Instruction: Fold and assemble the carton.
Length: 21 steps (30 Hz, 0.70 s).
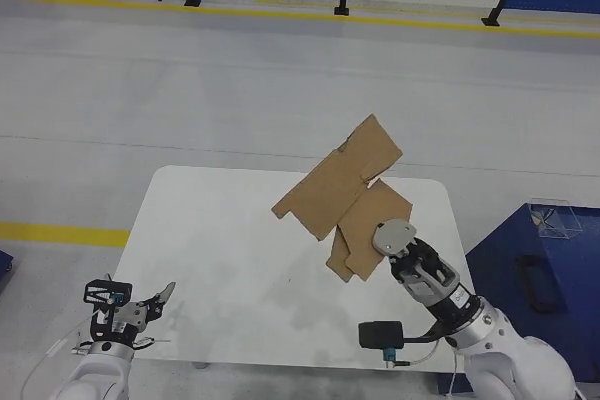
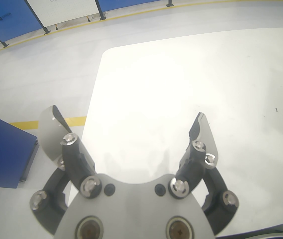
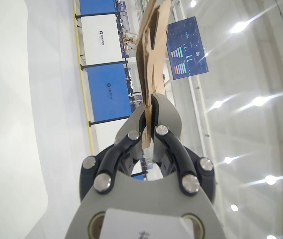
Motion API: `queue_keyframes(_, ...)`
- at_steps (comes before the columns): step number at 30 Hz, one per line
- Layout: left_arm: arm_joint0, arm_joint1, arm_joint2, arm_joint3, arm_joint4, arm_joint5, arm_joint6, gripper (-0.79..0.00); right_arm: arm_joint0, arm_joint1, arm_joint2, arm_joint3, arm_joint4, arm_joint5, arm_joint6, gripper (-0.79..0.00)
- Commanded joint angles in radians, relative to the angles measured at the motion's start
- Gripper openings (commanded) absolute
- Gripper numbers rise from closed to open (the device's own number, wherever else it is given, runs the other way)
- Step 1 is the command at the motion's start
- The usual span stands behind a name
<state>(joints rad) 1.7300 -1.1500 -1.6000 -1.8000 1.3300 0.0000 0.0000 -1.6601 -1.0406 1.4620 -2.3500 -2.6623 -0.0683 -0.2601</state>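
The carton [image 1: 345, 195] is up in the air, a flat brown cardboard blank with its flaps spread, tilted above the far right part of the table [image 1: 230, 250]. Its top flaps reach out past the table's far edge in the top view. Its lower end hangs over the table's right side, and that is where it is held. The right gripper [image 1: 388, 237] has it pinched by that lower edge, fingers closed tight on the cardboard.

From the right wrist the carton [image 3: 151, 50] shows edge-on, rising straight out of the right gripper [image 3: 152, 100] toward the ceiling. Its layers are parted a little, with a dark slot between them. One pale edge of the table [image 3: 6, 75] runs down the side of that picture.

Over at the table's near left corner sits the left gripper [image 1: 160, 297]. Its fingers are spread wide apart with nothing between them. The left wrist camera looks through the left gripper [image 2: 127, 115] across the bare white table [image 2: 156, 80].

Beyond the table's right edge stands a blue cabinet [image 1: 540, 270] with a small clear tray [image 1: 553, 215] on top. Past the table's left edge a yellow line [image 1: 50, 233] crosses the grey floor, and a blue box [image 2: 4, 155] stands near it. Far behind the table, the right wrist view shows blue and white panels [image 3: 101, 38] and a screen [image 3: 187, 48] with coloured bars.
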Motion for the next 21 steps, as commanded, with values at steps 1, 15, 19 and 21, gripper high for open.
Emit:
queue_keyframes(1,0.000,0.000,0.000,0.000,0.000,0.000,0.000,0.000,-0.047,-0.003,-0.053,0.000,-0.040,0.046,0.006,-0.785)
queue_keyframes(15,0.000,0.000,0.000,0.000,0.000,0.000,0.000,0.000,0.004,-0.022,-0.069,0.000,0.317,0.098,-0.005,-0.785)
queue_keyframes(19,0.000,0.000,0.000,0.000,0.000,0.000,0.000,0.000,0.120,-0.023,0.072,0.000,0.756,-0.077,-0.042,-0.785)
queue_keyframes(21,0.000,0.000,0.000,0.000,0.000,0.000,0.000,0.000,0.167,-0.022,0.145,0.000,0.985,-0.200,-0.023,-0.785)
